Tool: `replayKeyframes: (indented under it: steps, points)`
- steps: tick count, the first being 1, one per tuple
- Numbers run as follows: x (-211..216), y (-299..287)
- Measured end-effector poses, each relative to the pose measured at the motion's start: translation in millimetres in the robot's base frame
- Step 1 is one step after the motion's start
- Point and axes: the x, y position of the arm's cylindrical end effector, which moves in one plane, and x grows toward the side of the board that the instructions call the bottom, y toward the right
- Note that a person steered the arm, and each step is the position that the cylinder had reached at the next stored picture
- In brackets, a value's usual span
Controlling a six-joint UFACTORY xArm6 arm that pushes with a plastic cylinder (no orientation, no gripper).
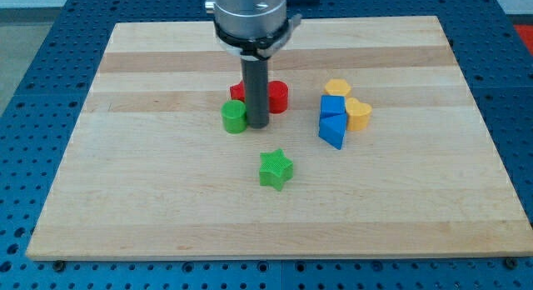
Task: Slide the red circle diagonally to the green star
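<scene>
The red circle (278,97) sits near the board's middle, partly hidden behind the dark rod. A second red block (237,92) peeks out to the rod's left; its shape is hidden. The green star (275,169) lies below them, toward the view's bottom. My tip (257,124) rests on the board just below the red blocks and right beside a green round block (235,117) on its left. The star is a short way below and slightly right of my tip.
A cluster at the view's right holds a yellow block (337,88), a yellow heart-like block (359,113), a blue cube (333,107) and a blue wedge-like block (332,132). The wooden board (125,173) lies on a blue perforated table.
</scene>
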Motion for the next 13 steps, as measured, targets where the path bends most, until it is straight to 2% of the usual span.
replayKeyframes:
  steps: [2,4,5,6,7,10,12,13]
  points:
    - [-2.7,18.0]
    - [-2.7,60.4]
    - [-17.6,72.6]
    - [-51.5,72.6]
    - [-68.1,64.0]
    - [-67.1,-10.3]
    - [-53.5,-12.4]
    - [-67.5,-5.3]
